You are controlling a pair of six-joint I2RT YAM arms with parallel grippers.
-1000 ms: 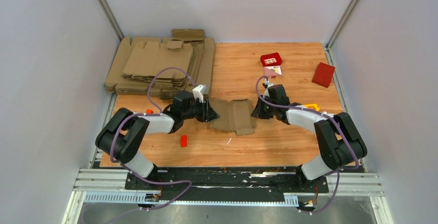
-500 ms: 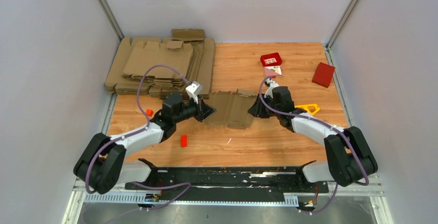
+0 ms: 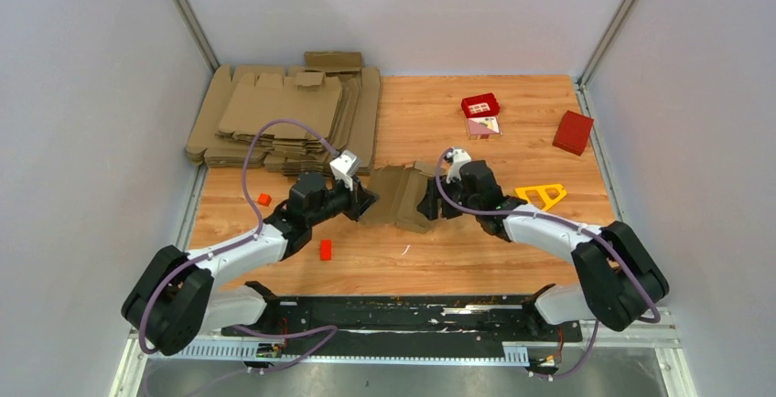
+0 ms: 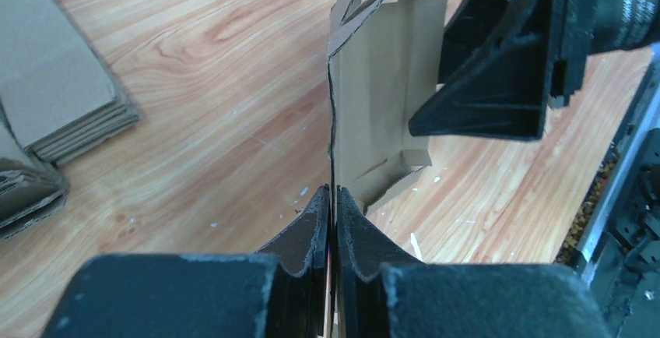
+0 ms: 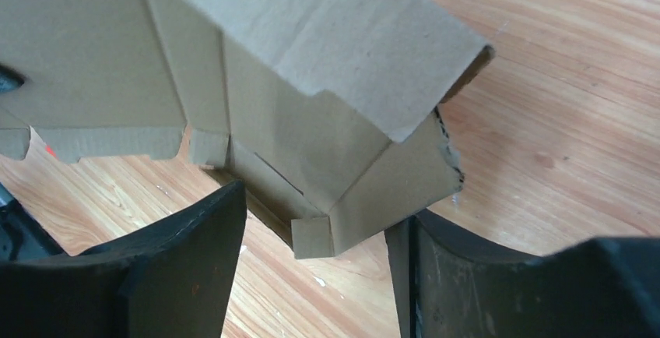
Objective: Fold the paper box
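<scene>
A small brown cardboard box blank [image 3: 395,198], partly folded, is seen at the middle of a wooden table [image 3: 476,251], between two robot arms. Its left edge is pinched tightly by the left gripper [image 4: 333,198]. The right gripper [image 5: 315,229] is seen with fingers spread, a folded corner of the blank lying between them.

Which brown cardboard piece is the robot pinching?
The partly folded paper box in the middle: the left gripper is shut on its edge. All the others lie flat in the pile of cardboard blanks at the back left.
</scene>
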